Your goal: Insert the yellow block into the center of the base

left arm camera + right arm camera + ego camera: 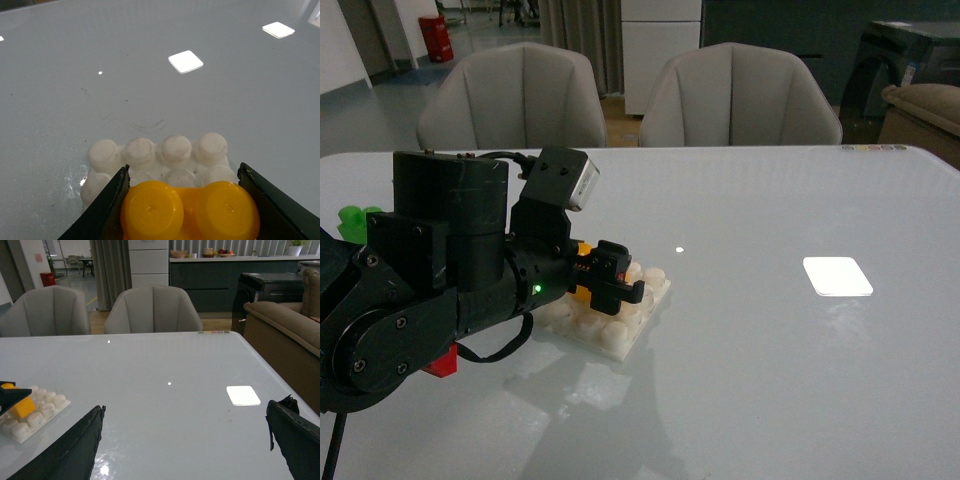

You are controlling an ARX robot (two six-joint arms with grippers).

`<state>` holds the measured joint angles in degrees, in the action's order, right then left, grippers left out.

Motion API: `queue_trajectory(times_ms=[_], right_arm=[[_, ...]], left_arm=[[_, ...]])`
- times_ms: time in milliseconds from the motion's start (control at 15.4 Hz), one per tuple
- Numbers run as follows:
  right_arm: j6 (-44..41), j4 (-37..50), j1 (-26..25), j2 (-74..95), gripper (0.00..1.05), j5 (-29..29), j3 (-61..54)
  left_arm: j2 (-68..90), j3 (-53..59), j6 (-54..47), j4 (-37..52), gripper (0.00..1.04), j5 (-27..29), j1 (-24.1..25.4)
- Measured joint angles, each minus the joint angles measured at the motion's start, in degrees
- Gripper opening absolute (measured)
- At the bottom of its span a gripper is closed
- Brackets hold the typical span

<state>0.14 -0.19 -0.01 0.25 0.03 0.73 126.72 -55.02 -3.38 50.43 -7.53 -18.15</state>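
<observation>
My left gripper (184, 172) is shut on the yellow block (190, 210), one dark finger against each short end, its two round studs facing up. The block hangs directly over the white studded base (175, 150); two rows of the base's studs show beyond it. I cannot tell whether the block touches the studs. In the front view the left gripper (610, 275) covers the middle of the base (620, 335), and only slivers of the yellow block (582, 292) show. My right gripper (186, 407) is open and empty, far to the right of the base (42, 412) and the yellow block (22, 407).
A green brick (355, 220) sits at the table's far left, and a red piece (442, 362) lies under the left arm. A flat white square patch (837, 276) lies to the right. Two chairs (515, 95) stand behind the table.
</observation>
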Motion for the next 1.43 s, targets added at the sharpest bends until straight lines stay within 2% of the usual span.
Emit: queue_trajectory(times_ms=[1170,1235,1430], right_arm=[[0.0,0.0,0.0,0.0,0.98,0.0,0.0],[0.0,0.0,0.0,0.0,0.98,0.0,0.0],[0.0,0.0,0.0,0.0,0.98,0.0,0.0]], left_arm=[[3.74,0.35,0.22,1.95,0.59,1.77,-0.37],[3.74,0.31,0.48,1.79,0.61,1.73,-0.39],[3.74,0.24,0.87,1.25,0.96,1.05,-0.52]])
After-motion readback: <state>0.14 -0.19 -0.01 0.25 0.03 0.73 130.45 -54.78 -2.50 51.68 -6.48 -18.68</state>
